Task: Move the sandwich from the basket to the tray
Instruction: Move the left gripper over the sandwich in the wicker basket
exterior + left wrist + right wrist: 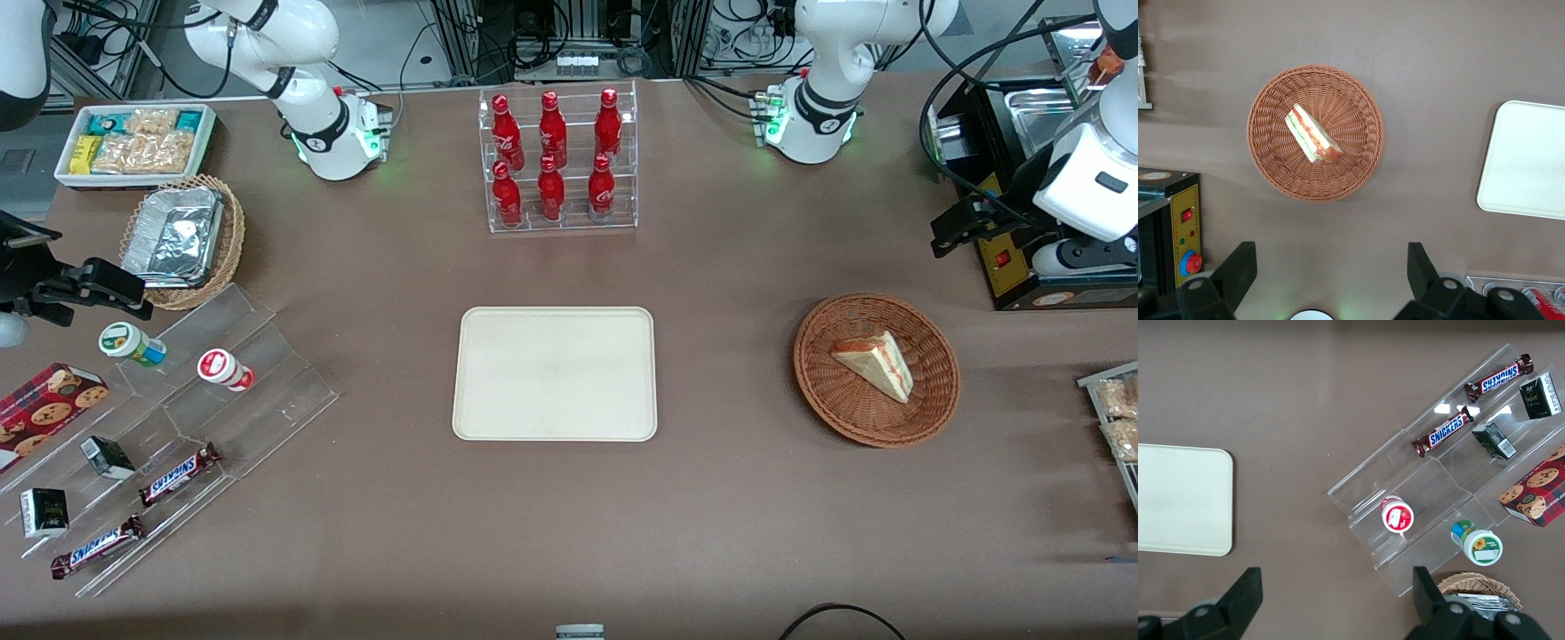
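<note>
My end effector (1326, 267) is raised above the brown worktop (729, 498), fingers spread wide with nothing between them; it sits over bare worktop just outside the rim of the round reddish-brown woven wicker basket (877, 369), at the working arm's end of the table.

Task items, counted: one small triangular sandwich wedge of pale bread with red, orange and green filling (876, 363), one wicker basket, one flat cream-beige rectangular tray with rounded corners (555, 373). The sandwich lies on its side in the middle of the basket, clear of the woven rim all round. The tray carries nothing.

Other items: six red bottles (552, 164) in one clear acrylic rack (562, 222), two rows of three, farther from the front camera than the tray. Toward the parked arm's end: one clear stepped display (258, 373) holding two Snickers bars (178, 473), two small round lidded tubs (132, 344) and two small dark boxes (107, 456); one red cookie box (44, 412); one lighter tan wicker basket with a foil container (178, 236); one white bin of snack packets (133, 142).

Room for moving: basket and tray are well apart, with a band of bare worktop between them. A black box with a yellow panel (1013, 267) stands near the basket, farther from the front camera.
</note>
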`<action>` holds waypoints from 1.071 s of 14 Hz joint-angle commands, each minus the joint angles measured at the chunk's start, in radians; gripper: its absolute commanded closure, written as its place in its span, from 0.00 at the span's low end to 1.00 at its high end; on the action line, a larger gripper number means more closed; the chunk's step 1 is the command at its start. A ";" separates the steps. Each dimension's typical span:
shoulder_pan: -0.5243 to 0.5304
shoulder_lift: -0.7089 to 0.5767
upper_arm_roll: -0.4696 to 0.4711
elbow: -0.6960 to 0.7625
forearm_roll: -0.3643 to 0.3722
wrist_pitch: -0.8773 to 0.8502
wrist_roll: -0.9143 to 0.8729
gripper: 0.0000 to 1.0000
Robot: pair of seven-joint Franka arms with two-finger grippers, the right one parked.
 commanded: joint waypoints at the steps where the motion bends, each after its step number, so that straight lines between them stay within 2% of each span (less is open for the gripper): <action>1: 0.003 -0.006 -0.007 -0.003 0.012 0.014 -0.007 0.00; 8: 0.012 0.014 -0.006 -0.007 0.012 0.023 -0.016 0.00; 15: 0.015 0.025 0.080 -0.170 0.015 0.138 -0.070 0.00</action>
